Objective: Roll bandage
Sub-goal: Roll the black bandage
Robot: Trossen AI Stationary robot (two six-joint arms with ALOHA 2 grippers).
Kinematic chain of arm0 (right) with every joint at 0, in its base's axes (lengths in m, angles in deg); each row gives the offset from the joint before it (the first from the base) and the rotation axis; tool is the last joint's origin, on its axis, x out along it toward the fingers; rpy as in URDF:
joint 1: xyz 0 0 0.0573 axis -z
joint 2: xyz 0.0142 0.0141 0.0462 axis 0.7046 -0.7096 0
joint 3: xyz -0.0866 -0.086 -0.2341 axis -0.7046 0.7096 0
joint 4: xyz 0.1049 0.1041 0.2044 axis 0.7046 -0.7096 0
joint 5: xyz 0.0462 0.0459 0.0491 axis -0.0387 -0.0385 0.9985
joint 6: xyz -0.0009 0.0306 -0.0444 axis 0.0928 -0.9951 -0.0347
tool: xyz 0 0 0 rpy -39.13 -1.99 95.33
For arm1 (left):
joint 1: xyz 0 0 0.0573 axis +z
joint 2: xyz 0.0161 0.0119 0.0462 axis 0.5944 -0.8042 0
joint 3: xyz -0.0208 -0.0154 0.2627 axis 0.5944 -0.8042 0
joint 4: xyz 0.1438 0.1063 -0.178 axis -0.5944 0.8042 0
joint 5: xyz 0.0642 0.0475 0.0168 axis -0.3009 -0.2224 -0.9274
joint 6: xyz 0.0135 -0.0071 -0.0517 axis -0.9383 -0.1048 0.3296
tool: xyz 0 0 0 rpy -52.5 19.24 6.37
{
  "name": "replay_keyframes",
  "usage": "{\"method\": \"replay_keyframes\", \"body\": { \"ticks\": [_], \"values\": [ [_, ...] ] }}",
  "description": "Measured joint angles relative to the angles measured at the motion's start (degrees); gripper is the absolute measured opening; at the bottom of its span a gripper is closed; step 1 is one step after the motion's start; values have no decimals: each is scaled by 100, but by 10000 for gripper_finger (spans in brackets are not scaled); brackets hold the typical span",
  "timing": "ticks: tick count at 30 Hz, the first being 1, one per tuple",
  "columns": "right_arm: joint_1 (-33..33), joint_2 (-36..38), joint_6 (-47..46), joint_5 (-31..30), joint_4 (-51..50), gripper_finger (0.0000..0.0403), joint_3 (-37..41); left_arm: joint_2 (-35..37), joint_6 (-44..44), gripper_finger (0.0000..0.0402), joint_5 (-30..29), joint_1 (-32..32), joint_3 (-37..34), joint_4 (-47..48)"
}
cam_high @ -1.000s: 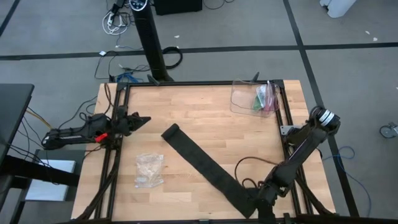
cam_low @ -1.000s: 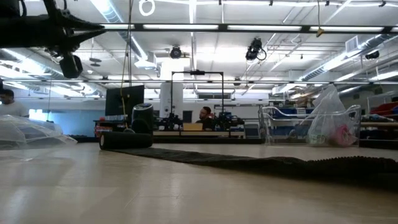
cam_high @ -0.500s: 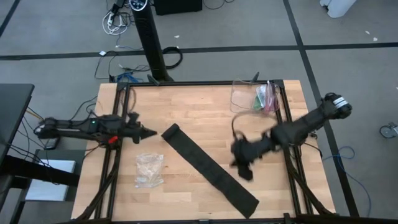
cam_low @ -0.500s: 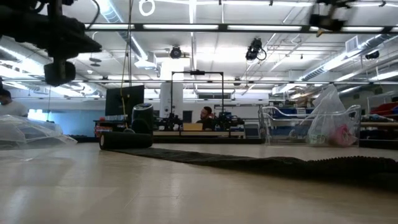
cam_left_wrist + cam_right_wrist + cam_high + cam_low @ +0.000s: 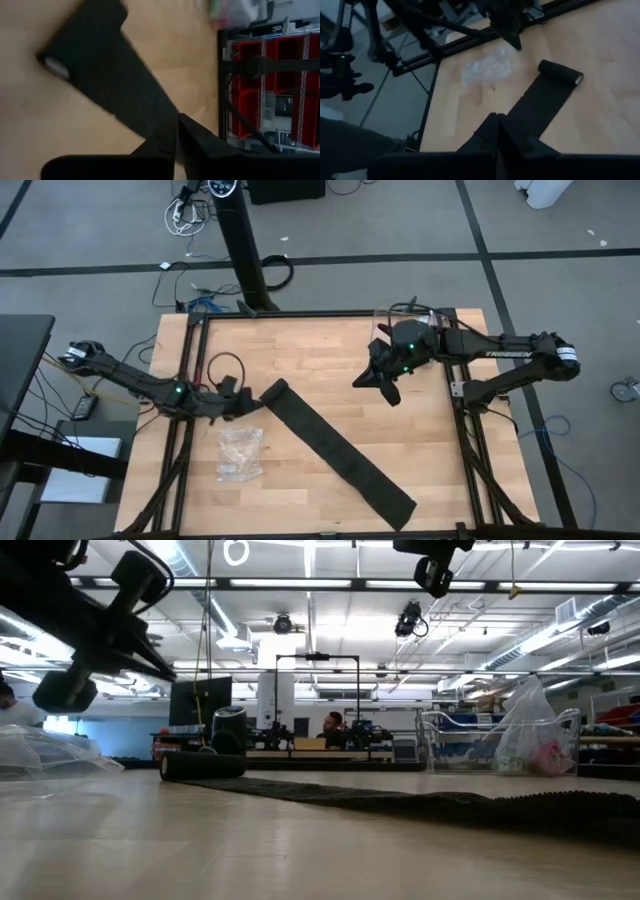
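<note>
The bandage [image 5: 335,448] is a long dark strip lying flat and slantwise across the wooden table. Its small rolled end [image 5: 272,392] is at the left, and its free end [image 5: 398,508] is near the table's near edge. The rolled end also shows in the low view [image 5: 203,766] and in the left wrist view [image 5: 55,66]. My left gripper [image 5: 255,402] is shut, in the air just left of the rolled end. My right gripper [image 5: 360,380] is shut, in the air over the table's right half, and the strip shows beyond it in its wrist view [image 5: 540,100].
A crumpled clear plastic bag [image 5: 240,452] lies near the table's left edge, on the near side of my left gripper. A clear bag with coloured items [image 5: 412,335] stands at the far right corner. A black frame rail [image 5: 185,430] runs along the table's sides.
My right gripper has risen from the strip's free end at the near right corner and swung toward the far edge. My left gripper has gone toward the right and slightly nearer, up to the rolled end. The bandage has stayed in place.
</note>
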Motion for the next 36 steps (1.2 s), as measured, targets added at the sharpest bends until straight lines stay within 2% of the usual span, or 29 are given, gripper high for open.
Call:
{"method": "replay_keyframes", "body": {
  "ticks": [3,10,16,23,28,32,36],
  "values": [
    [135,-22,282,274,-33,6,7,-605,448,56,-134,-140,2,-482],
    [292,-33,563,707,21,7,4,-1837,1375,110,-962,-169,2,-815],
    [290,-33,626,889,26,7,4,-2460,1255,130,-1236,-169,11,-1596],
    [301,-33,765,919,127,6,4,-2786,725,132,-1157,-85,8,-2647],
    [316,-33,765,934,257,4,4,-2777,-146,130,-1072,-84,11,-3411],
    [316,-33,715,934,321,8,4,-2584,-252,110,-928,-116,11,-3313],
    [316,-33,566,931,324,6,4,-2284,-162,69,-873,-239,26,-2597]
  ]
}}
